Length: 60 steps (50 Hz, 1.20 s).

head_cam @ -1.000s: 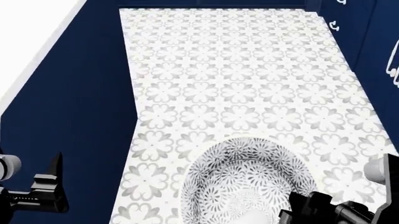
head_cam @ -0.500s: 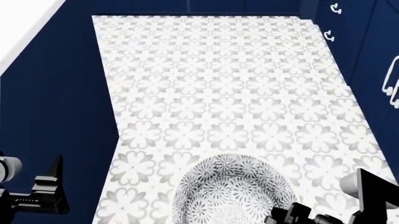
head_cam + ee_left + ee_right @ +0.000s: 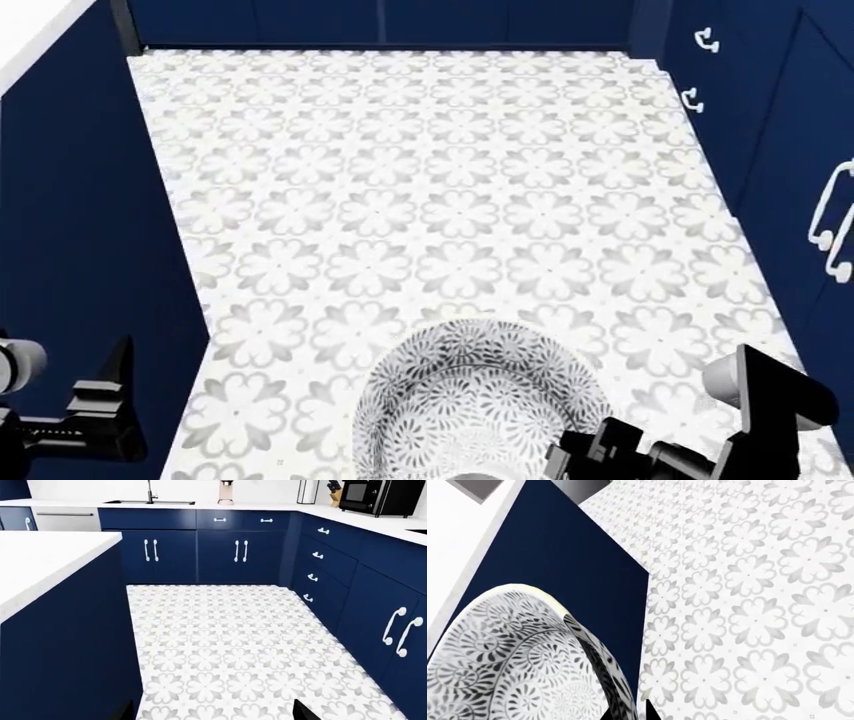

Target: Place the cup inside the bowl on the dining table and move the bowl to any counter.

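Navy cabinets [image 3: 220,555] line the far wall and the right side, white handles [image 3: 393,630] on their doors, and a patterned tile floor [image 3: 441,210] runs between them and a navy island with a white top [image 3: 40,560] on the left. On the back counter [image 3: 200,503] sit a sink faucet [image 3: 149,491], a knife block [image 3: 333,492] and a black microwave [image 3: 380,495]; no readable writing anywhere.

The bowl [image 3: 467,405] is up off the floor, low in the head view, carried over the tiles. The right gripper [image 3: 607,460] sits at its rim, and the right wrist view shows dark fingertips [image 3: 650,712] at the bowl's wall, clamped on it. Only a pale sliver at the bowl's bottom edge could be the cup, too little to tell.

The left gripper [image 3: 107,400] hangs out to the side by the island, fingers apart, holding nothing.
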Tool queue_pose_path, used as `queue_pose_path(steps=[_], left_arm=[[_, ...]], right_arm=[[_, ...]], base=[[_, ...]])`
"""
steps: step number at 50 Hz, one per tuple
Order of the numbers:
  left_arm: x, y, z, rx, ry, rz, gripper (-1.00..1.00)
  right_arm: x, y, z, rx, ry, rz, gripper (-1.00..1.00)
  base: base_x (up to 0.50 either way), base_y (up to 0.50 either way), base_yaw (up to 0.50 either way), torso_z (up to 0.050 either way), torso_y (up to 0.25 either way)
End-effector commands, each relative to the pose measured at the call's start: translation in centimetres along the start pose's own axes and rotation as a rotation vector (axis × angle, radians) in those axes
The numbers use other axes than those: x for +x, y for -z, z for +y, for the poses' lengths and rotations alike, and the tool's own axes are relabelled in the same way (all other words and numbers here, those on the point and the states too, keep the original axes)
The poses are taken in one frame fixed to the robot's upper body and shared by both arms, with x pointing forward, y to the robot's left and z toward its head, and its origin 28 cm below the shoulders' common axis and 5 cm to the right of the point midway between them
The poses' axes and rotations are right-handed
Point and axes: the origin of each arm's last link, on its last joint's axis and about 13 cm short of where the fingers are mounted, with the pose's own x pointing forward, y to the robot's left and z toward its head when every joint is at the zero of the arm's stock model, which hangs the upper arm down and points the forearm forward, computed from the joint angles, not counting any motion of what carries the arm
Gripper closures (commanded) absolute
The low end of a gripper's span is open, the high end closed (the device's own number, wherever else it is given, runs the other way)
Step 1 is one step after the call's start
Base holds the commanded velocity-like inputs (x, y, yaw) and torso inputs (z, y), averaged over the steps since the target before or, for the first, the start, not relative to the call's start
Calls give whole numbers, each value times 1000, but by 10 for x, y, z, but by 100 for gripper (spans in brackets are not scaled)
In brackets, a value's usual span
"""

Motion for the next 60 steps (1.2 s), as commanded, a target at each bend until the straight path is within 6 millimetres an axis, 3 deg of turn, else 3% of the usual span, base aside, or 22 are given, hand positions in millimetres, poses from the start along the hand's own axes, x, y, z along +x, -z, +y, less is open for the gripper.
queue_pose_path(steps=[1, 26, 60], left_arm=[[0, 2, 2, -3, -4, 3, -100], [2, 3, 3, -5, -12, 5, -100], [2, 6, 4, -10, -12, 9, -100]], right_arm=[[3, -8, 8, 2, -22, -13, 100], [13, -11, 12, -28, -50, -12, 100], [12, -13, 13, -24, -49, -20, 100]], base=[[500, -243, 0, 0, 11], [500, -69, 0, 0, 1], [500, -1, 0, 0, 1]])
